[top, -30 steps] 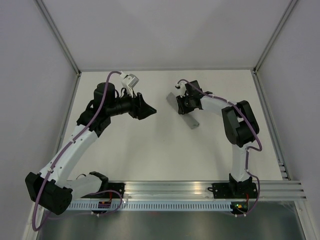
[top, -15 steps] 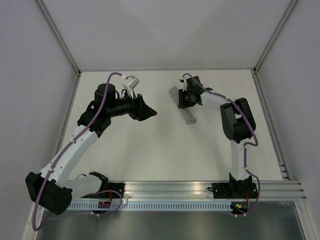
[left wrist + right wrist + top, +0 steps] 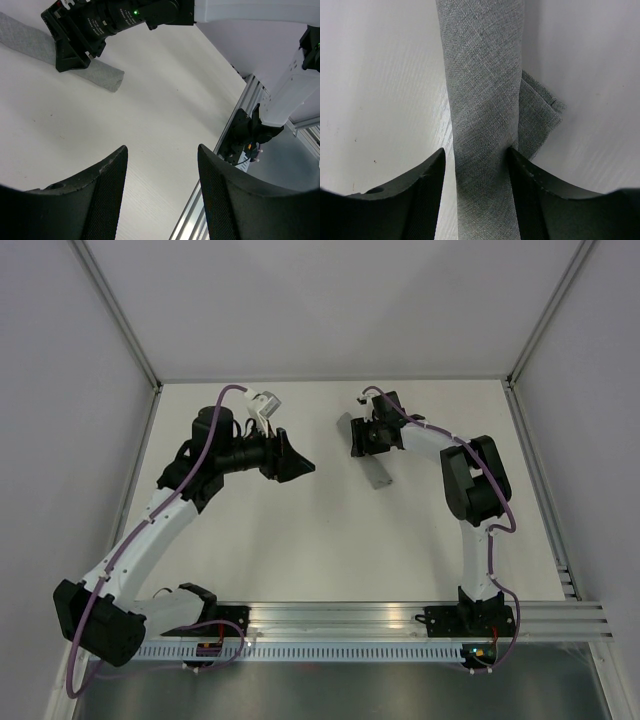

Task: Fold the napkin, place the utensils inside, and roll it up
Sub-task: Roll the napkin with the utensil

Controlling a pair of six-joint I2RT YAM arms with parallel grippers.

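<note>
From above, the napkin (image 3: 377, 474) lies on the white table (image 3: 330, 540) as a narrow grey roll. It sits in the far half, right of centre, slanting from the far edge toward the near-right. The right gripper (image 3: 360, 440) sits over its middle and hides that part, so only the two ends show. The left gripper (image 3: 295, 458) hangs over bare table left of centre, well apart from the roll. At this size the set of either pair of jaws is too small to read.

The left wrist camera shows the left gripper (image 3: 161, 155) with its dark fingers (image 3: 107, 195) spread wide, nothing between them but table. Beyond them the roll (image 3: 102, 76) shows one blunt end. Its other end is cut off at the picture's upper-left corner, and the right gripper (image 3: 72, 47) covers its middle.

In the right wrist view, the right gripper (image 3: 476, 152) straddles the roll (image 3: 482, 90), which runs straight up the picture between the fingers (image 3: 425, 190). One finger meets the cloth, while a thin strip of table shows beside the other — whether the jaws pinch or merely flank it cannot be told. A loose flap (image 3: 540, 112) pokes out on the right. The inside of the roll is hidden.
</note>
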